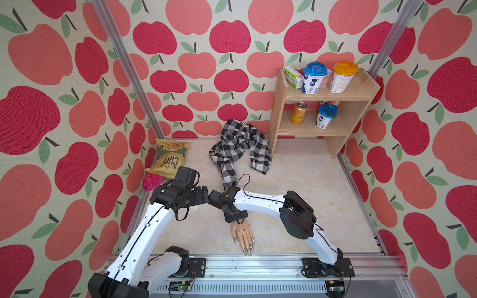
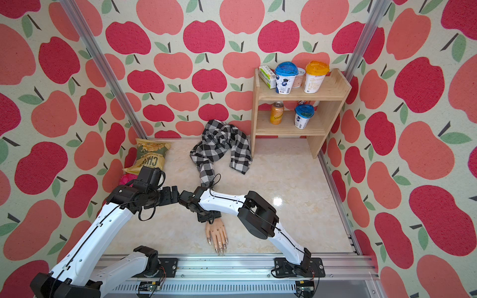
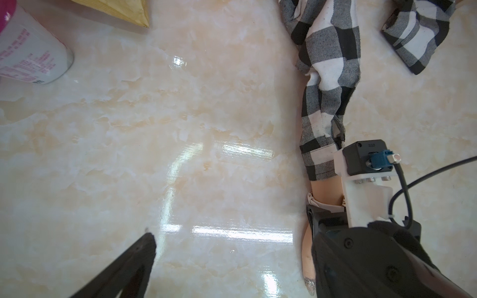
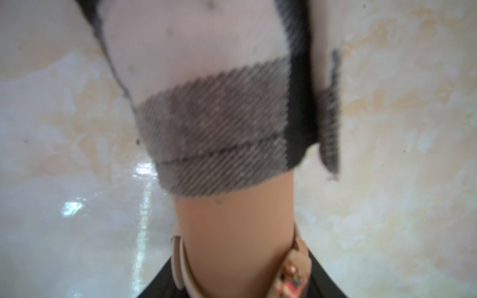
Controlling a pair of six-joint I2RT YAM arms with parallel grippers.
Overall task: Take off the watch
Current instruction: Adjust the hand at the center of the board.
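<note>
Watch [image 4: 180, 260] still on dummy wrist [image 4: 237, 232] near table [image 1: 296, 206] front edge. Right claw [image 1: 236, 219] straddles it, grip unclear. Left claw [image 1: 205, 194] open. Removal pending.

We are seeing the right end effector [image 3: 325, 219] hanging over the mannequin wrist [image 3: 325, 189] at the watch [image 3: 322, 204], just beyond the checked sleeve [image 3: 327, 116].
</note>
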